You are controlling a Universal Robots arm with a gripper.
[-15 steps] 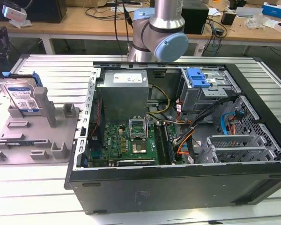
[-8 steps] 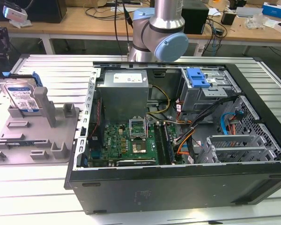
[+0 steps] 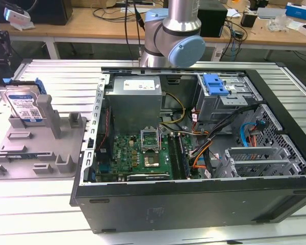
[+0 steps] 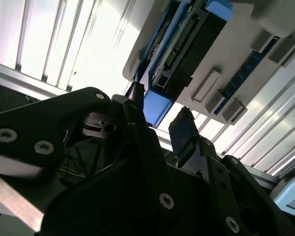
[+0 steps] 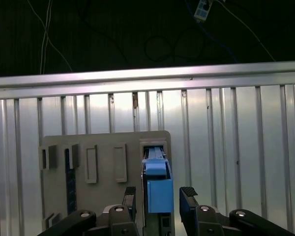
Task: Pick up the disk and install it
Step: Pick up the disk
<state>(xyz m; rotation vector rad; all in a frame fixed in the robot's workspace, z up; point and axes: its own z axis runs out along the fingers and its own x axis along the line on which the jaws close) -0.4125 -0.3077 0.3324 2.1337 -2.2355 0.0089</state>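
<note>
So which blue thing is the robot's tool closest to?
The blue-framed disk standing in the grey holder; the open tool straddles its blue end. The other blue clip sits inside the computer.

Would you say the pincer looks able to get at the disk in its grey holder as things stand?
Probably yes: the pincer is open and straddles the disk upright in the grey holder, with nothing between them.

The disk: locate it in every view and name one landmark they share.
Exterior view: disk stands upright in the grey holder, at the exterior view's left.
Second wrist view: disk edge-on in the holder, beyond the open pincer.
First wrist view: disk flanked by the pincer.
Shared landmark: the grey holder.
</note>
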